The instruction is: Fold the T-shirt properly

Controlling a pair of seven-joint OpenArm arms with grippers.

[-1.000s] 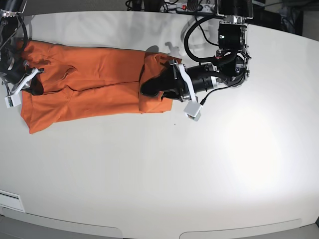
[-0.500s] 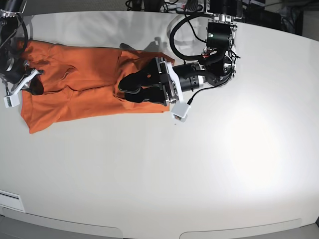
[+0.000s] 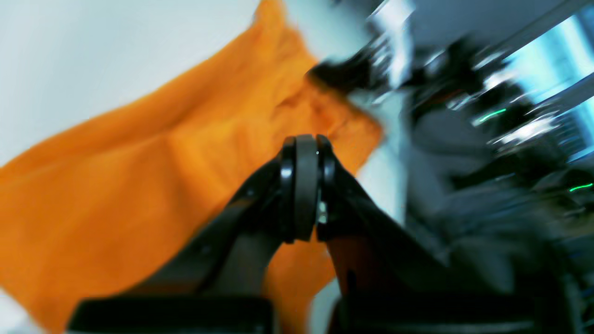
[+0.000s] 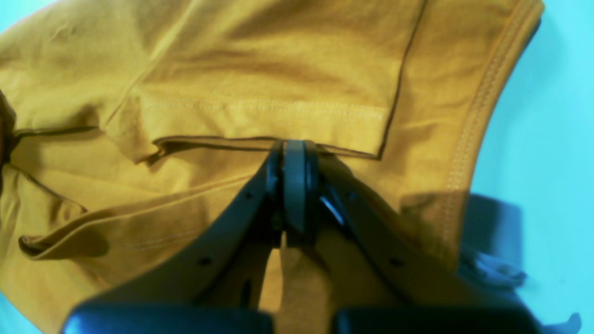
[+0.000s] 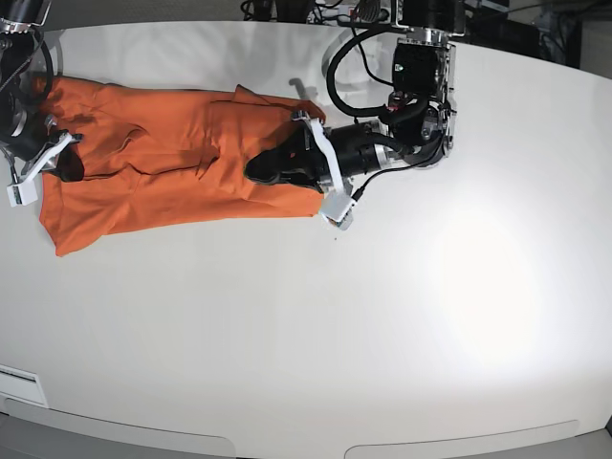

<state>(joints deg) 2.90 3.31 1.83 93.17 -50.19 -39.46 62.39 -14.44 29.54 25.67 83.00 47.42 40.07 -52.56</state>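
Note:
The orange T-shirt (image 5: 143,163) lies stretched along the back left of the white table (image 5: 382,335). Its right end is folded over to the left as a flap (image 5: 273,129). My left gripper (image 5: 251,172) lies over this flap, jaws shut. In the blurred left wrist view the gripper (image 3: 302,141) is closed against the orange cloth (image 3: 116,195); the pinch itself is hidden. My right gripper (image 5: 72,158) is at the shirt's left end. In the right wrist view it (image 4: 293,144) is shut at a folded hem edge of the shirt (image 4: 278,69).
Cables and equipment (image 5: 354,11) sit past the table's back edge. The left arm's body (image 5: 421,96) stands over the back middle. A white label (image 5: 19,384) is at the front left corner.
My left gripper carried the shirt's right end leftward, widening the folded flap, then drew back slightly right and turned. The right gripper stayed in place.

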